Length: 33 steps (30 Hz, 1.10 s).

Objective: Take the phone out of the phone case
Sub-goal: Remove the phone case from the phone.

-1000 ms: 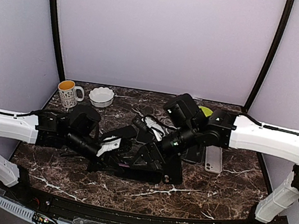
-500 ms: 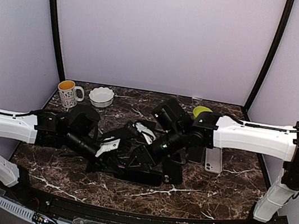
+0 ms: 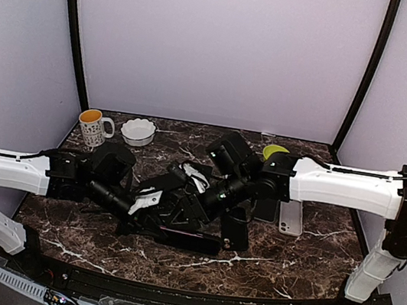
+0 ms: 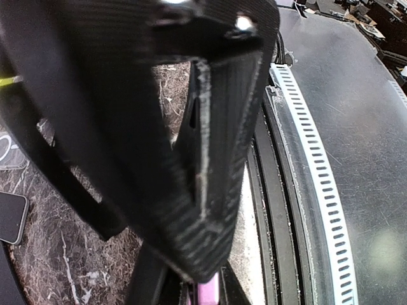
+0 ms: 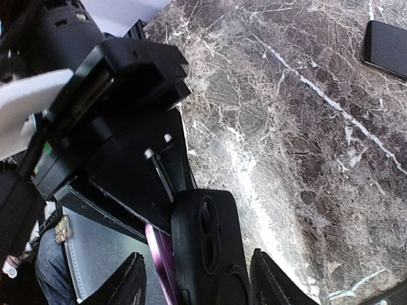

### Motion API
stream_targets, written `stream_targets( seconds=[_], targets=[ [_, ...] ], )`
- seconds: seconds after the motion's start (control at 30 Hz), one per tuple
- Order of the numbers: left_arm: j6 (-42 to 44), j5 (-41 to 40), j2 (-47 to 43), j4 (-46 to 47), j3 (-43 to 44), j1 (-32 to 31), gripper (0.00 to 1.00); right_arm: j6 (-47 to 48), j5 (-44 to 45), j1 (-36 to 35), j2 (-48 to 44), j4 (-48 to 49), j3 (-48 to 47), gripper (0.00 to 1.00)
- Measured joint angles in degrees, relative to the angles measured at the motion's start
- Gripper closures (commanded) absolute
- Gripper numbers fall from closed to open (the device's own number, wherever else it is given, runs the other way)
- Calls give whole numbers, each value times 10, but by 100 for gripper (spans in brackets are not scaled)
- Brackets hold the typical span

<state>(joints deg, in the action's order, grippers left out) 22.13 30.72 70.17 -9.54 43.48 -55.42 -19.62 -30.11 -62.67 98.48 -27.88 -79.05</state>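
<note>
The phone [image 5: 158, 254] shows as a purple edge peeling out of the black phone case [image 5: 210, 254], whose camera cutout faces the right wrist view. My right gripper [image 5: 200, 289] is part open around the case, one finger on each side of it. My left gripper [image 3: 164, 220] is shut on the phone; its black fingers [image 5: 137, 159] clamp the phone's far end. In the left wrist view, a dark finger [image 4: 191, 159] fills the frame, with a strip of the purple phone [image 4: 206, 293] below it. Both grippers meet at the table's middle, where the right gripper [image 3: 209, 204] reaches in from the right.
A mug [image 3: 93, 127] and a white bowl [image 3: 138, 131] stand at the back left, a green object [image 3: 275, 151] at the back right. Two other phones [image 3: 292, 217] [image 3: 266, 209] lie to the right of the grippers. The table's front rail [image 4: 305, 159] is close.
My right arm has swung left toward the left gripper, and its jaws have narrowed around the phone case. The left arm has stayed put, still shut.
</note>
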Motion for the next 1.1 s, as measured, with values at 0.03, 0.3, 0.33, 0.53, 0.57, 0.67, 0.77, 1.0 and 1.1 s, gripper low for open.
stream_targets(
  seconds=[0.03,0.3,0.33,0.53,0.57,0.67,0.77,1.0,1.1],
  targets=[
    [2,0,0,0,0,0,100,-3,-2,1,0,4,0,47],
    [7,-1,-11,-2,0,0,100,-17,-1,5,0,20,10,62],
    [7,-2,-11,-3,0,0,100,-18,0,5,0,22,11,63],
    [10,-8,-11,-7,0,0,100,-12,8,-4,0,22,11,68],
    [10,-10,-11,-7,0,0,100,-9,11,-5,0,22,11,70],
    [12,-15,-11,-10,0,-1,100,-2,22,-11,0,20,11,71],
    [14,-19,-11,-14,0,-2,100,3,35,-16,0,19,11,72],
    [20,-31,-12,-19,0,-4,100,12,64,-22,0,15,11,76],
    [24,-35,-18,-22,0,-4,100,17,77,-26,0,3,12,76]
  ],
)
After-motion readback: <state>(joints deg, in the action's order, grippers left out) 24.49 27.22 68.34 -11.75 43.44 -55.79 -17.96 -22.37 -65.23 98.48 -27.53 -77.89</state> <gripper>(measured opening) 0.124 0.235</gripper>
